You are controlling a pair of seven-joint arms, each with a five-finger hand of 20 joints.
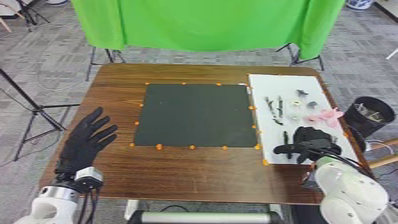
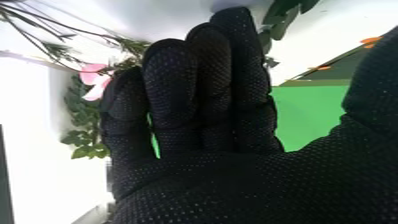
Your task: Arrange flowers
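Note:
In the head view my right hand (image 1: 308,142) is over the near part of the white board (image 1: 275,87), by a dark stem (image 1: 286,144). Green stems (image 1: 274,109), small grey and white blooms (image 1: 296,103) and a pink flower (image 1: 330,117) lie farther up the board. My left hand (image 1: 86,137) is at the table's left side, its fingers straight. The right wrist view has my right hand (image 2: 204,100) with curled fingers and nothing held in them; a pink flower (image 2: 94,80) and green leaves (image 2: 84,117) are beyond the fingers.
A dark mat (image 1: 195,115) edged with orange markers lies mid-table (image 1: 178,175). Off the right edge stands a black bin (image 1: 370,114). Behind the table hangs a green cloth (image 1: 209,25); a tripod (image 1: 37,107) stands at the left.

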